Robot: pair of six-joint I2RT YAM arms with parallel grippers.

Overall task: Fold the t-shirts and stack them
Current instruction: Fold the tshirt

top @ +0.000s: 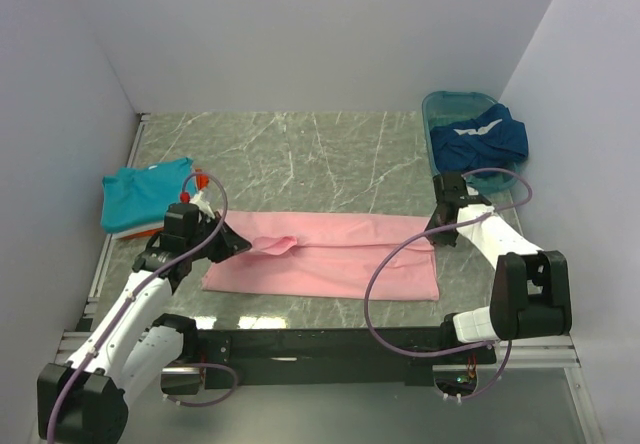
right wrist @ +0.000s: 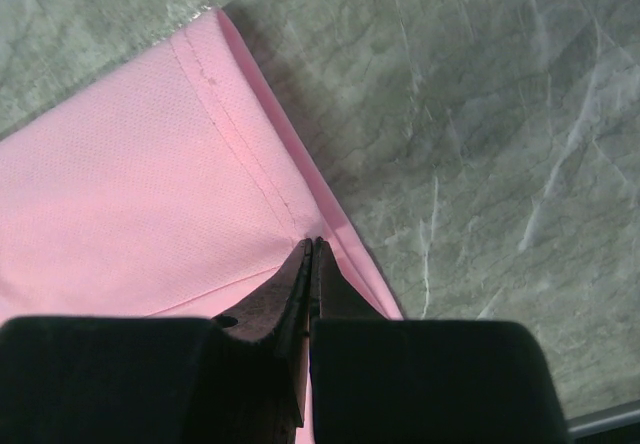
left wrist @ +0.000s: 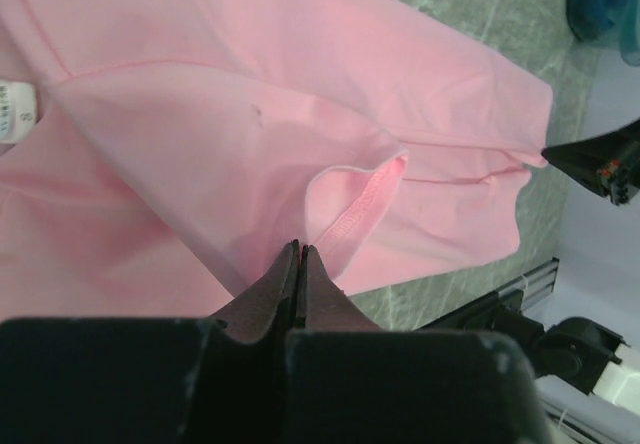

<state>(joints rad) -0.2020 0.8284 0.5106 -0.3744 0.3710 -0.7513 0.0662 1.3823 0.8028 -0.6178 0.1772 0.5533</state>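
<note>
The light pink t-shirt (top: 340,259) lies as a long band across the middle of the table, with a small raised fold near its left part. My left gripper (top: 238,244) is shut on that raised fold (left wrist: 345,204); in the left wrist view the cloth runs up into the shut jaws (left wrist: 300,249). At the band's right end, my right gripper (top: 438,232) is shut on the stitched hem, and the right wrist view shows pink cloth (right wrist: 130,194) pinched at the fingertips (right wrist: 312,244). A folded teal t-shirt (top: 145,194) rests on an orange one (top: 135,232) at the left.
A teal plastic basin (top: 440,99) stands at the back right with a dark blue t-shirt with white trim (top: 480,139) hanging out of it. White walls close in the left, back and right sides. The marble table (top: 300,154) ends at a black rail (top: 320,344) in front.
</note>
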